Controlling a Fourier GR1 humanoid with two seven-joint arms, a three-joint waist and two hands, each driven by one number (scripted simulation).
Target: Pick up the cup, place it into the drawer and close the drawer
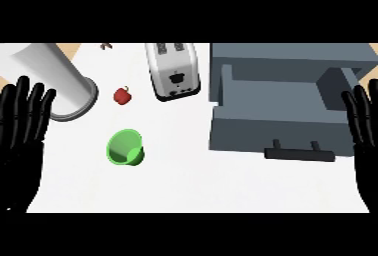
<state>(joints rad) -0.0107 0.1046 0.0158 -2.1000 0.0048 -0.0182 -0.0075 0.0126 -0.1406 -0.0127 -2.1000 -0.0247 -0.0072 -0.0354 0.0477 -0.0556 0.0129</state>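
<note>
Status: no step of the task is complete.

1. Counter (221, 185): white work surface, carrying all items listed below.
2. Drawer (269, 100): grey, at 2 o'clock from the view centre. It is pulled open, the compartment shows nothing inside, and the handle (299, 152) points toward 6 o'clock.
3. Left hand (22, 125): at 9 o'clock on the view edge, fingers straight and pointing up, holding nothing. It is at rest.
4. Right hand (362, 115): at 3 o'clock on the view edge, just beside the drawer's side. Fingers are extended and it holds nothing.
5. Cylinder (48, 75): pale, standing upright at 10 o'clock.
6. Toaster (175, 70): at 12 o'clock.
7. Cup (124, 147): green, on the counter at 8 o'clock, well apart from both hands and from the drawer (the left hand is the nearer one).
8. Red fruit (123, 95): small, at 12 o'clock from the cup.

Remaining: grasp the cup, carry it toward 3 o'clock, set it inside the drawer, then push the drawer shut
</note>
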